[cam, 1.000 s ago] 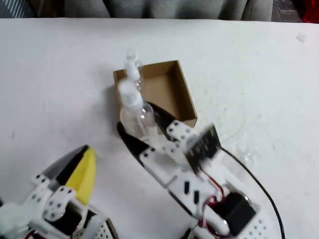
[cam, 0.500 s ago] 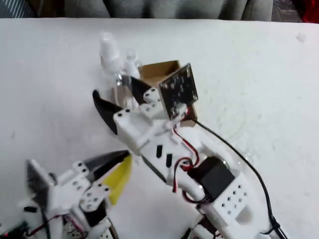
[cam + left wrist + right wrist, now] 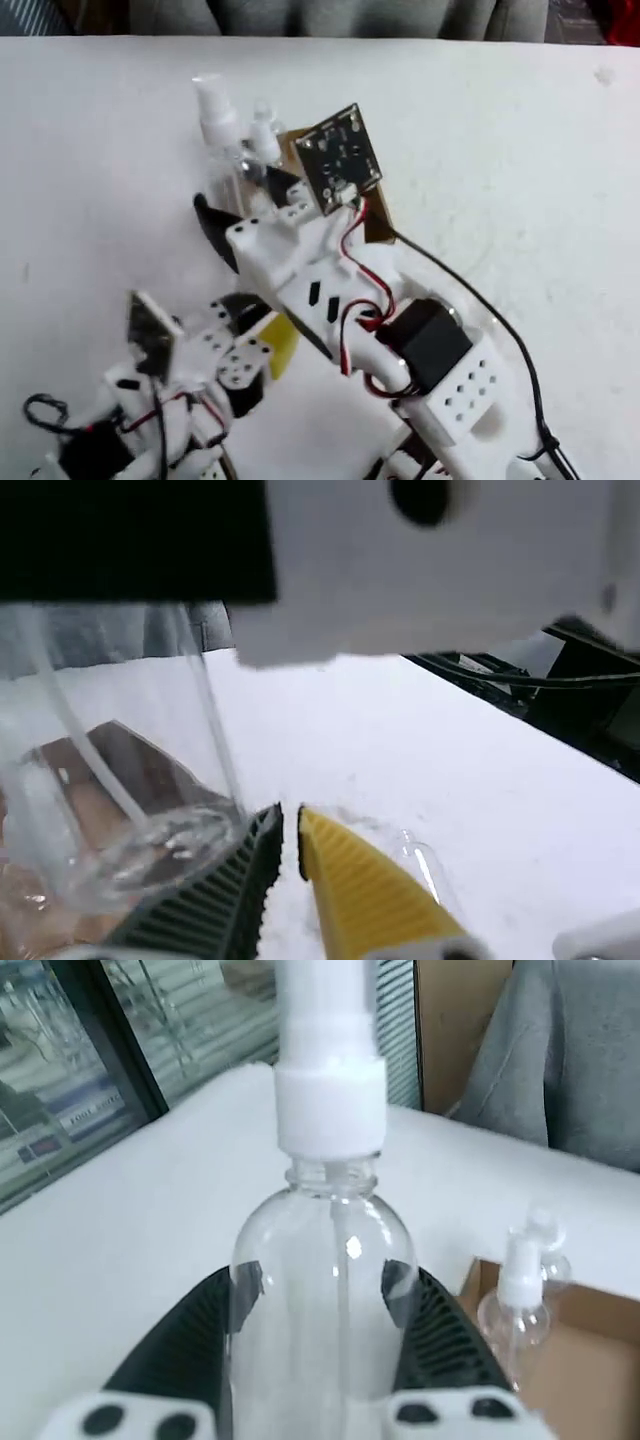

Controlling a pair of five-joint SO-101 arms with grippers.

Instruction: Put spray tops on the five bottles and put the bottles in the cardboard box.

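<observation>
My right gripper point(image 3: 240, 195) is shut on a clear bottle point(image 3: 230, 165) with a white spray top point(image 3: 215, 100), held upright in the air at the far left corner of the cardboard box point(image 3: 378, 218). In the right wrist view the black fingers point(image 3: 430, 1330) clasp the bottle point(image 3: 325, 1250) around its body. A second bottle with a spray top point(image 3: 264, 135) stands in the box point(image 3: 590, 1360). My left gripper point(image 3: 262, 325), one finger yellow and one dark, sits low under the right arm, shut on nothing point(image 3: 288, 825). The held bottle's base point(image 3: 130, 820) hangs just beside it.
A clear bottle without a top point(image 3: 495, 322) lies on the white table point(image 3: 520, 130) to the right of the right arm; its neck shows past the yellow finger point(image 3: 420, 855). The right arm's body and camera board point(image 3: 340, 158) cover most of the box.
The right arm carried the bottle up and toward the far left, away from the box's front edge. The left arm swung right, under the right arm, and its fingers stayed together.
</observation>
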